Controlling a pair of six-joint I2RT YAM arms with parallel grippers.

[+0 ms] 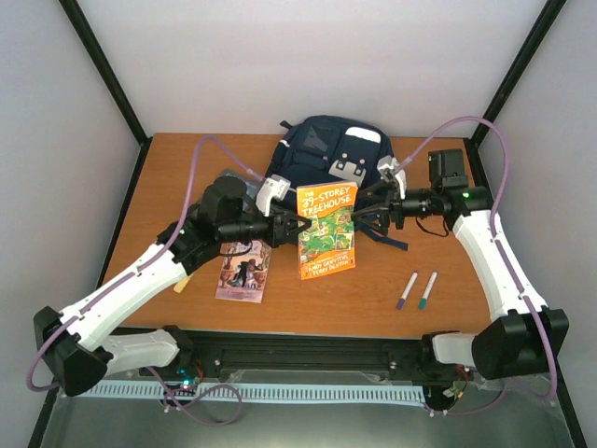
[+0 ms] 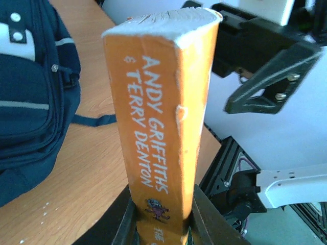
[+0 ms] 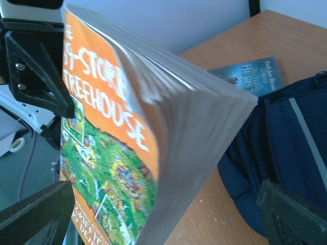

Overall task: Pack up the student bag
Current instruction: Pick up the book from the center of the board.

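Observation:
The student bag (image 1: 322,149), a navy backpack with white patches, lies at the back middle of the table. It also shows in the left wrist view (image 2: 30,107) and the right wrist view (image 3: 286,153). An orange book, "The 39-Storey Treehouse" (image 1: 326,231), is held upright in front of it. My left gripper (image 1: 297,227) is shut on the book's spine (image 2: 158,132), about halfway up. My right gripper (image 1: 366,219) is open, its fingers (image 3: 36,214) spread wide on either side of the book's page edge (image 3: 204,117) without touching it.
A second book (image 1: 244,271) lies flat on the table under my left arm, and another shows in the right wrist view (image 3: 250,76). Two markers (image 1: 417,290) lie at the front right.

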